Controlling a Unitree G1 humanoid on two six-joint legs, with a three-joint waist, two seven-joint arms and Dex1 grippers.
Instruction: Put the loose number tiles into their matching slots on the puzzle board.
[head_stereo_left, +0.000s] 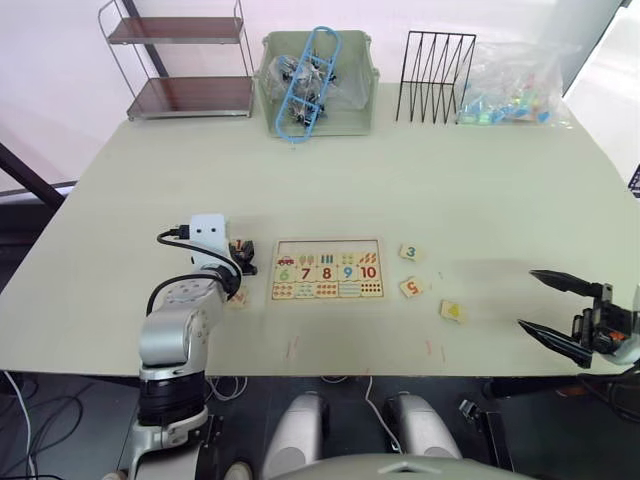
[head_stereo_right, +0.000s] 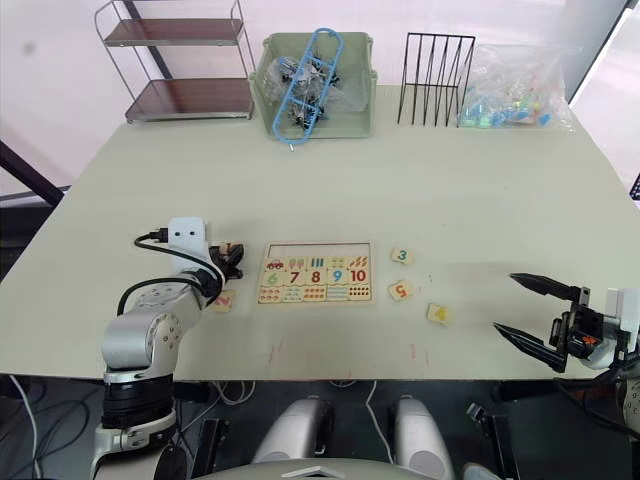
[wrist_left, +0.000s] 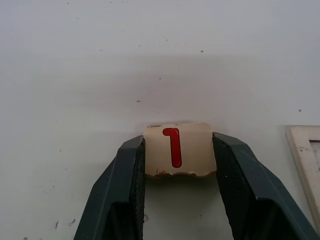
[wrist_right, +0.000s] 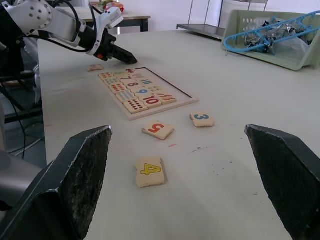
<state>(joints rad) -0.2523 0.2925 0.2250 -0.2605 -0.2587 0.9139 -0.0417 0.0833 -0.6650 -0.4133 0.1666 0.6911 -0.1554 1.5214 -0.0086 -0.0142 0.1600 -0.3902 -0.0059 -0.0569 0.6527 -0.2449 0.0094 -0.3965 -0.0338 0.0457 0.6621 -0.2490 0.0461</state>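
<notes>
Here, left gripper (wrist_left: 178, 152) clamped on small square pale-wood tile with red 1 (wrist_left: 178, 149), beside flat rectangular pale-wood puzzle board (head_stereo_left: 327, 269). Right gripper (head_stereo_left: 548, 304) spread wide, empty.

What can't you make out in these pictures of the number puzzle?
- Tile beside the left arm: in the head views, too small to read its digit.
- Top row of the puzzle board: too small in the head views, foreshortened in the right wrist view; whether its slots are empty is unclear.
- Contents of the green basket: a tangle under a blue hanger, not identifiable.
- Whether the 1 tile in the left hand touches the table.
</notes>
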